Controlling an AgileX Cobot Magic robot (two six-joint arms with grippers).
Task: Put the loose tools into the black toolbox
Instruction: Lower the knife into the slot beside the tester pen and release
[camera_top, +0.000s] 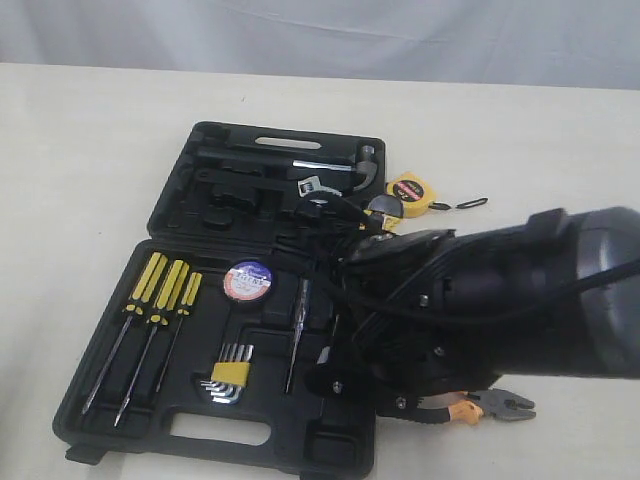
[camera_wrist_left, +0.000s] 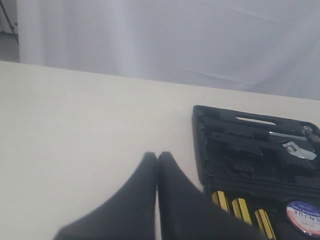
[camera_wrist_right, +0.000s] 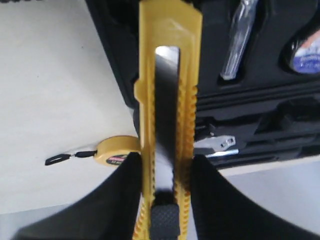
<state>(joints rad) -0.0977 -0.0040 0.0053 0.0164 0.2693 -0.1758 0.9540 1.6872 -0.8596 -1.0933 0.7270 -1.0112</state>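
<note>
The black toolbox lies open in two halves. My right gripper is shut on the yellow-black utility knife, which hangs over the box's right edge. The right arm hides part of the knife in the exterior view. The black tape roll sits in the near half. On the table right of the far half lies the yellow tape measure, strap trailing right. The pliers lie on the table under the right arm. My left gripper is shut and empty, left of the box.
Three yellow-handled screwdrivers, hex keys and a tester screwdriver fill recesses in the near half. A steel hammer and a silver wrench rest in the far half. A white backdrop stands behind the table.
</note>
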